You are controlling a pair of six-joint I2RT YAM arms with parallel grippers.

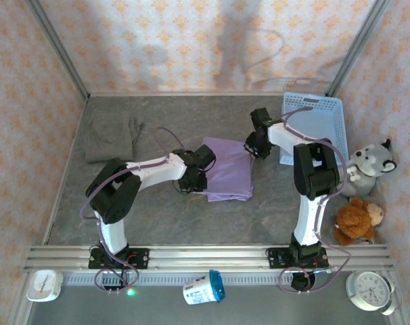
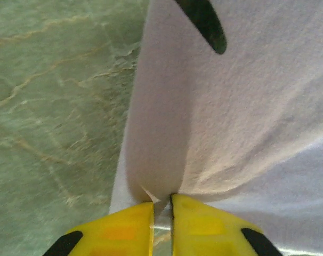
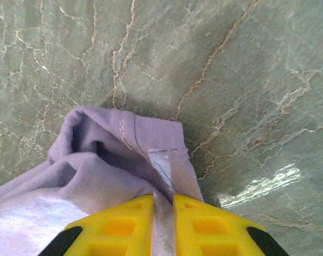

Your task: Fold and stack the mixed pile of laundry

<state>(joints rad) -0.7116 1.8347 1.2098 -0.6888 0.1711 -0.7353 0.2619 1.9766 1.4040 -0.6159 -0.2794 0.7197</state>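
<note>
Two pinches: my left gripper [image 2: 161, 205] clamps the lavender T-shirt [image 1: 226, 172] at its left edge, my right gripper [image 3: 162, 200] nips a hem corner | shirt lies mid bench [image 1: 191, 217], seemingly half-folded | plan: lift both evenly, keep cloth taut | olive-grey garment [image 1: 110, 139] far left, folded.

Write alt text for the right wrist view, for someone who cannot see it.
The right gripper pinches a fold of the lavender T-shirt between its yellow fingers. The bunched cloth shows a stitched hem, with the grey-green veined table behind it.
</note>
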